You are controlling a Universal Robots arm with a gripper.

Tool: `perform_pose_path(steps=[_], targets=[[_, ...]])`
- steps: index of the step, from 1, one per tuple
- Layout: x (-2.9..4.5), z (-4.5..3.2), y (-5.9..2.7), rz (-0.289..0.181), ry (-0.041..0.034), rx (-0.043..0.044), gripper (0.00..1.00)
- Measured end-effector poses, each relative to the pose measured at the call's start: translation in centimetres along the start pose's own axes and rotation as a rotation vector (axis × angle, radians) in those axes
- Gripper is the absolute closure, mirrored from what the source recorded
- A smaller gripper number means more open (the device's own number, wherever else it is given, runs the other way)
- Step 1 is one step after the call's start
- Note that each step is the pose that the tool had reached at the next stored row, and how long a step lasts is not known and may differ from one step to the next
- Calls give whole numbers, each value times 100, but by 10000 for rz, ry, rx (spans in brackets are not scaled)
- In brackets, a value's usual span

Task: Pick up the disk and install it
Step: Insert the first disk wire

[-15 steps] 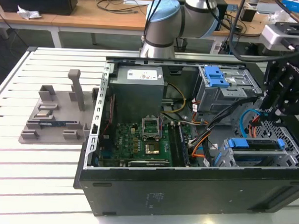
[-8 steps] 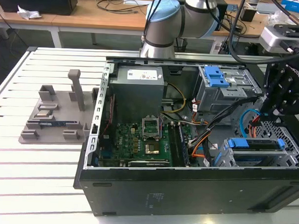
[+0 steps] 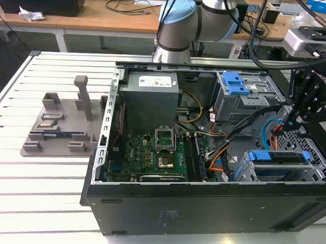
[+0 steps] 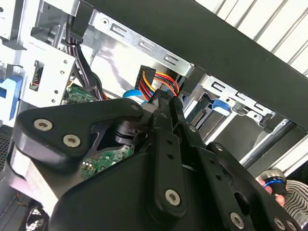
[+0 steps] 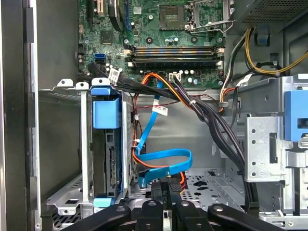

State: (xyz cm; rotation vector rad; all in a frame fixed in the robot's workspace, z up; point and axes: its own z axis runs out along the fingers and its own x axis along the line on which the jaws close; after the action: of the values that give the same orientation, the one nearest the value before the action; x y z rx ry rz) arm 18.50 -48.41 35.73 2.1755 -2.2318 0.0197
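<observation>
My claw [image 3: 291,120] hangs inside the case, its grip unclear to me, between twelve and one o'clock from the disk [image 3: 278,157] in its bay, by the cables [image 5: 161,163].

The black gripper linkage [image 5: 163,214] is hanging over the grey perforated metal case floor [image 5: 211,185], near a looping flat blue data cable [image 5: 163,161]; a blue-framed disk [image 5: 108,144] is seemingly sitting in the grey metal drive cage [image 5: 84,144].

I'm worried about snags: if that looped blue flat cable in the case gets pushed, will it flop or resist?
Probably floppy: the blue cable lies in a loose loop, so it should bend aside. Likely light, being a thin flat ribbon. It may spring back afterwards, since both ends look fixed in place.
</observation>
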Motion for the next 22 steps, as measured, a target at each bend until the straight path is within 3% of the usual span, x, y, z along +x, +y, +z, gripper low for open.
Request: perform_pose_path(steps=[10,22], targets=[[93,3,1,-1,0,0,83],[121,6,3,0,-1,0,83]])
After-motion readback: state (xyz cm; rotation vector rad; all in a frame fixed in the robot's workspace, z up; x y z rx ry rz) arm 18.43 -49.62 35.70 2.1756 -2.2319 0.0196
